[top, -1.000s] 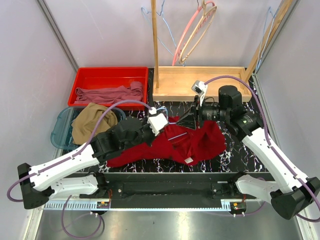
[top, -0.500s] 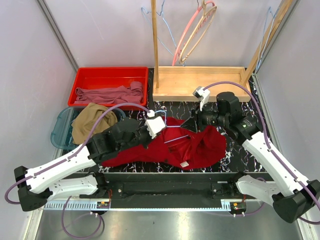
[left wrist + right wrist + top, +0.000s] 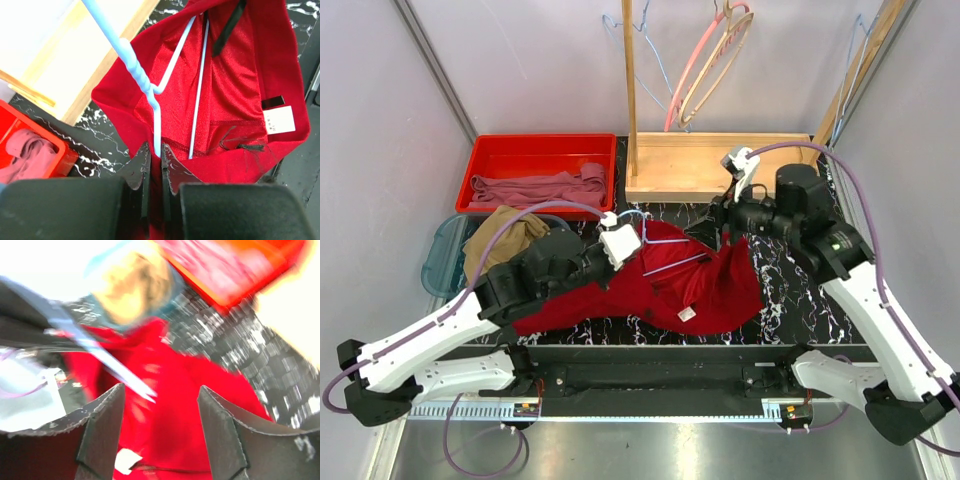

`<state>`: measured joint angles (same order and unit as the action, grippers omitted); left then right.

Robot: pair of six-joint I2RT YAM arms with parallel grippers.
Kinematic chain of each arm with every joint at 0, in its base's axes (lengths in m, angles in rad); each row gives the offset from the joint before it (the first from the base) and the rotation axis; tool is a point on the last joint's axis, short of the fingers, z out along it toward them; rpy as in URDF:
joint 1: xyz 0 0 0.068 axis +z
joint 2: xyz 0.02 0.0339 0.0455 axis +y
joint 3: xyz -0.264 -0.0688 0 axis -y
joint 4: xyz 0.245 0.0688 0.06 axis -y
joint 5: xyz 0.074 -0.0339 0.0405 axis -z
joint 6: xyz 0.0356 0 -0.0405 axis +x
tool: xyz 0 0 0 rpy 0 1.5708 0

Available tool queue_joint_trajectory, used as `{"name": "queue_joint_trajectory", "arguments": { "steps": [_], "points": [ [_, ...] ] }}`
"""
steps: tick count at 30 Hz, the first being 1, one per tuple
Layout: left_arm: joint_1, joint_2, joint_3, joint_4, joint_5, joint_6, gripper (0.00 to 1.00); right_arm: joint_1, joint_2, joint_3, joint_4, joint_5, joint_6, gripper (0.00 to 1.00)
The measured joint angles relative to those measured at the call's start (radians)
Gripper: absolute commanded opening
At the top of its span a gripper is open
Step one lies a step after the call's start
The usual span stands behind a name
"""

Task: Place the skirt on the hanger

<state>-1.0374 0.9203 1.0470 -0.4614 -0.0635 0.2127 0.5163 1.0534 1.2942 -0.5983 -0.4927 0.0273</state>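
Note:
The tan skirt (image 3: 500, 243) lies bunched in a teal bin (image 3: 438, 262) at the left, untouched; it shows blurred in the right wrist view (image 3: 132, 287). My left gripper (image 3: 623, 243) is shut on the wire just below the neck of a light-blue hanger (image 3: 135, 70), together with a fold of a dark red garment (image 3: 705, 290). The hanger's wires (image 3: 665, 266) run inside that red garment's open waist (image 3: 240, 75). My right gripper (image 3: 720, 214) is open and empty, just above the red garment's far right edge (image 3: 185, 390).
A red tray (image 3: 535, 143) holds mauve-pink cloth (image 3: 535, 188) at the back left. A wooden stand base (image 3: 720, 165) sits at the back centre, with a pink hanger (image 3: 705, 55), a wooden hanger and blue wire hangers (image 3: 655, 55) hung above.
My left gripper has risen a little with the hanger, pulling the red garment along. My right gripper has drawn back up and to the right, away from the cloth.

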Motion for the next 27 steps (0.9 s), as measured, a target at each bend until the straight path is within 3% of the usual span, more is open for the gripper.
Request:
{"name": "queue_joint_trajectory", "arguments": {
  "steps": [5,10,27],
  "points": [
    [0.000,0.021,0.034,-0.002,0.010,0.008,0.00,0.000,-0.012,0.091,0.044,-0.222,-0.046,0.70],
    [0.000,0.032,0.047,-0.023,0.051,0.021,0.00,0.002,0.027,0.098,0.050,-0.344,-0.084,0.75],
    [0.006,0.060,0.073,-0.063,0.214,0.027,0.00,0.117,0.179,0.077,0.009,-0.401,-0.143,0.59]
  ]
}}
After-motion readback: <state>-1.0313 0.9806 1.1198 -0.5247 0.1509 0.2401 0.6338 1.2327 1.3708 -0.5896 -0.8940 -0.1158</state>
